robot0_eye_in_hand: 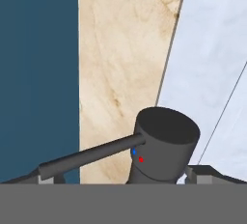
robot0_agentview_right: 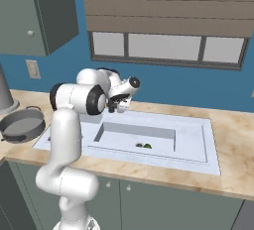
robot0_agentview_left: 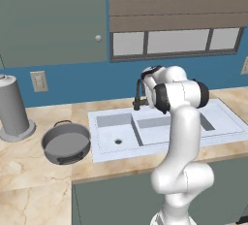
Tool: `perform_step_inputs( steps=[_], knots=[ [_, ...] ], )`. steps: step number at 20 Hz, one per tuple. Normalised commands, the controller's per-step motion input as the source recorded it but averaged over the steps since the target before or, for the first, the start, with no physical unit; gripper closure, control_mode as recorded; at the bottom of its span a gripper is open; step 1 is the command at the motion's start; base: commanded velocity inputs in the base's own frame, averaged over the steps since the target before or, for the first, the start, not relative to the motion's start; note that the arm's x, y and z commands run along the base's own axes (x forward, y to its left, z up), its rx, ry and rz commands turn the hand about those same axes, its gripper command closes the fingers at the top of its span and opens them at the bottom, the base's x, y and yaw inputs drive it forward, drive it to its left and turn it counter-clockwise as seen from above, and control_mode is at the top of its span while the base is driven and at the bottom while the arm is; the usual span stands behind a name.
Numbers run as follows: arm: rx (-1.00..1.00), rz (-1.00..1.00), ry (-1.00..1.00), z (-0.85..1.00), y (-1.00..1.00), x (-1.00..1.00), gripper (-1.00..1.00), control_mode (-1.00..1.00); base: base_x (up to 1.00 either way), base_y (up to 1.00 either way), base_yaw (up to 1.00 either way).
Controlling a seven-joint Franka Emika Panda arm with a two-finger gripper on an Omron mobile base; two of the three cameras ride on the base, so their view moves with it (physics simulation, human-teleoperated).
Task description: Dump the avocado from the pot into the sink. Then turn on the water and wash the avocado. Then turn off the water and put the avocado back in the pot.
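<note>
Nearest the hand camera you have the faucet body (robot0_eye_in_hand: 161,150), a dark cylinder with a blue dot and a red dot on its side and a straight lever (robot0_eye_in_hand: 91,156) running off to the left of that view. The gripper (robot0_eye_in_hand: 123,175) sits right at it: the two finger tips show at the bottom corners of the hand view, one on each side of the faucet base, so the jaws stand wide with nothing clamped between them (whether a pad touches the faucet you cannot tell). Behind it in that view lie a strip of beige marble counter (robot0_eye_in_hand: 120,49), the blue wall (robot0_eye_in_hand: 38,73) and the pale edge of the sink (robot0_eye_in_hand: 212,63). Now to the task's thing: the avocado (robot0_agentview_right: 147,145) lies on the floor of the sink's right basin in the right base view, a small dark-green lump beside the drain, well apart from the gripper. The sink (robot0_agentview_left: 223,122) is set in the counter below the window (robot0_agentview_left: 174,40). The pot (robot0_agentview_left: 67,142) stands upright on the counter just left of the sink, and its inside looks bare grey. Further left, near the pot, stands a tall grey cylinder (robot0_agentview_left: 12,107) on a round base. The arm (robot0_agentview_left: 181,136) rises in front of the sink and hides the middle of the right basin in the left base view.
</note>
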Motion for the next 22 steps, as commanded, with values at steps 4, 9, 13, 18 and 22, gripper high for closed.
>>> perform_step_inputs(
  steps=[4,9,13,18,22],
  knots=[
    [0.0,0.0,0.16,-0.44,0.0,0.12,-1.0,-1.0,0.0,0.0,0.0],
    [-0.02,0.0,0.19,-0.63,0.0,0.01,-1.0,-1.0,0.0,0.0,0.0],
    [-0.04,0.0,0.12,-0.91,-0.09,-0.22,-1.0,-1.0,0.0,0.0,0.0],
    [-0.01,0.0,0.15,-1.0,-0.35,-0.37,-1.0,-1.0,0.0,0.0,0.0],
    [0.0,0.0,0.13,-1.0,-0.51,-0.43,-1.0,-1.0,0.0,0.0,0.0]
  ],
)
